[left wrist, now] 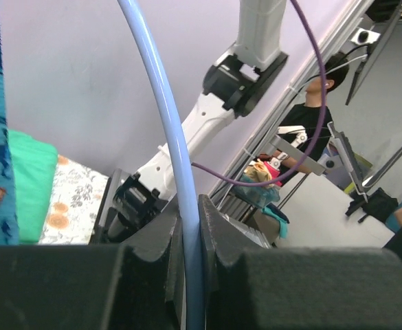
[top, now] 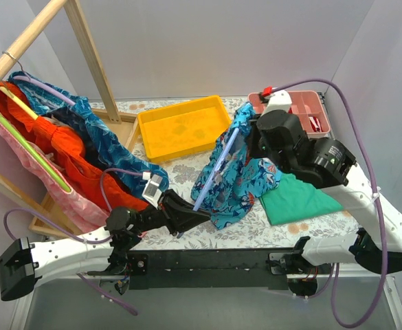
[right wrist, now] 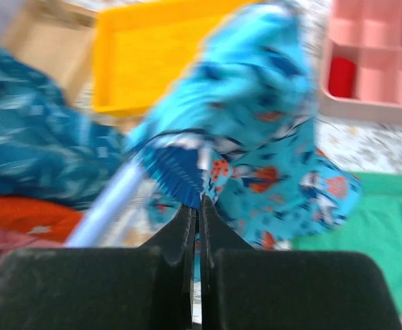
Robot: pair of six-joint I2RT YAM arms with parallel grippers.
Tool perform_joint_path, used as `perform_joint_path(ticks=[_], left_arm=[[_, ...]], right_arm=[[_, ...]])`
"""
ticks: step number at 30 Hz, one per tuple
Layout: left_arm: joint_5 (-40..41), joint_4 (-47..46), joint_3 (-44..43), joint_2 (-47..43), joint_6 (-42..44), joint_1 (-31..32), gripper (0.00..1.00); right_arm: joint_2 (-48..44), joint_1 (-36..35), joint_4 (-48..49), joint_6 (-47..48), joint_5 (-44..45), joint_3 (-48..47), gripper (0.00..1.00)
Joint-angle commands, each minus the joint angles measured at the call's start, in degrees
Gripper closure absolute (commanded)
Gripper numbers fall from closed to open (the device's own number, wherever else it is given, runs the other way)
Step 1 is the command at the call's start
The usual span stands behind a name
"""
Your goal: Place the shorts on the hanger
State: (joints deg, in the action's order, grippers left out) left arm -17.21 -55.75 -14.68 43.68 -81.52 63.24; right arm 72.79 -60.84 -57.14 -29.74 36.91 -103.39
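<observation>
Your hanger (top: 218,167) slants up and away from the left gripper (top: 199,214) clamping its end; patterned turquoise shorts (top: 245,180) drape it, pinched by the right gripper (right wrist: 198,201).

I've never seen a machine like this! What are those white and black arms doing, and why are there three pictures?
Those are two robot arms bolted to a table. One picture looks down from above; the other two come from small cameras on each wrist. The left gripper pinches a thin light-blue hanger. The right gripper is closed at the edge of the bright blue patterned shorts, lifting them beside the hanger. On the flowery table lie a yellow tray, a pink box and a green cloth.
</observation>
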Motion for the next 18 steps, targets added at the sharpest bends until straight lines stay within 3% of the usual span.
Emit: perform_joint_path(ticks=[1,7,16,18], left_arm=[[3.50,-0.15,-1.41,-2.99,3.91,-0.23,1.00],[4.64,0.29,-2.90,-3.52,6.01,-0.23,1.00],[3.59,-2.17,-3.08,1.14,5.67,-0.23,1.00],[3.59,-2.44,-3.16,2.20,5.66,-0.23,1.00]], right_arm=[[-4.15,12.66,-1.30,1.79,-3.58,6.71,0.99],[0.50,12.85,-4.38,1.35,-6.40,4.52,0.99],[-3.00,7.23,-0.60,1.35,-7.55,5.03,0.98],[-4.15,7.31,0.89,1.18,-6.85,6.53,0.87]])
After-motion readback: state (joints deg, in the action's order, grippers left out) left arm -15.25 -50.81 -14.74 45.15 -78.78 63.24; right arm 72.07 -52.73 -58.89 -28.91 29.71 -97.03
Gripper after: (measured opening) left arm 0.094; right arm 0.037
